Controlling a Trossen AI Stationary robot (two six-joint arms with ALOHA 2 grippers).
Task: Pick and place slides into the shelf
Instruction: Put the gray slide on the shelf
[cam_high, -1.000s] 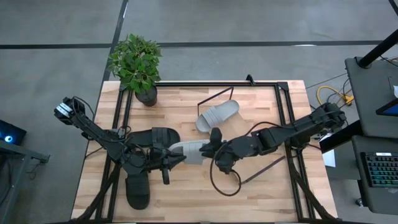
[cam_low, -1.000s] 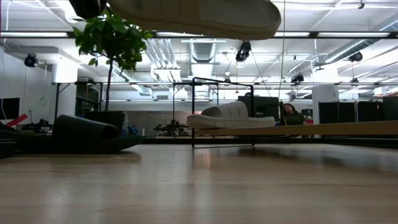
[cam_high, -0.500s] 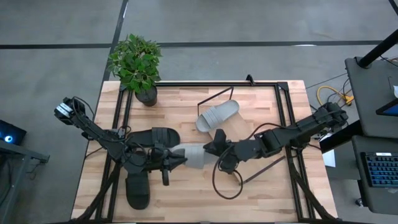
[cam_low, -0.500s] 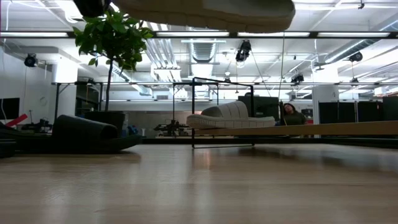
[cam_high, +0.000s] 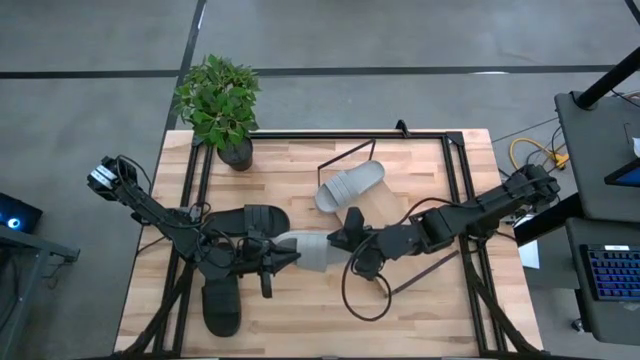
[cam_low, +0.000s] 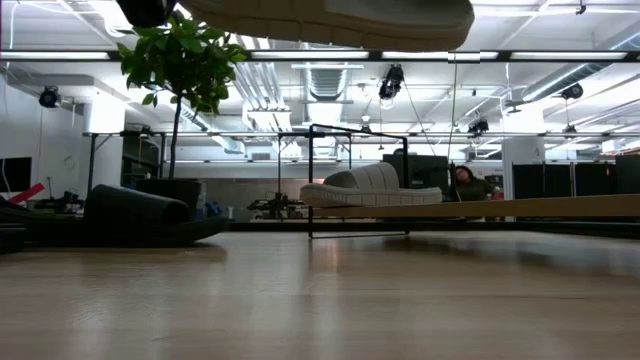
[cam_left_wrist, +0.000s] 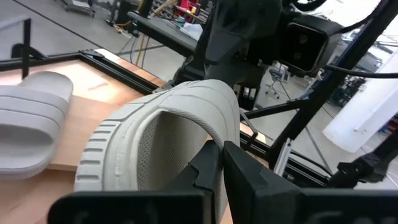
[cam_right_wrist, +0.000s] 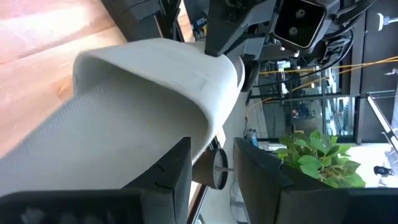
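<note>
Where tabletop (cam_high: 420, 310) ends, grey floor (cam_high: 400, 40).

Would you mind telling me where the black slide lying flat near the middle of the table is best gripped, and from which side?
I would take the black slide by its wide strap, coming down from above. It lies sole down on the table, so the strap is its one raised part, and one finger can probably slip under the arch while the other closes on top.
</note>
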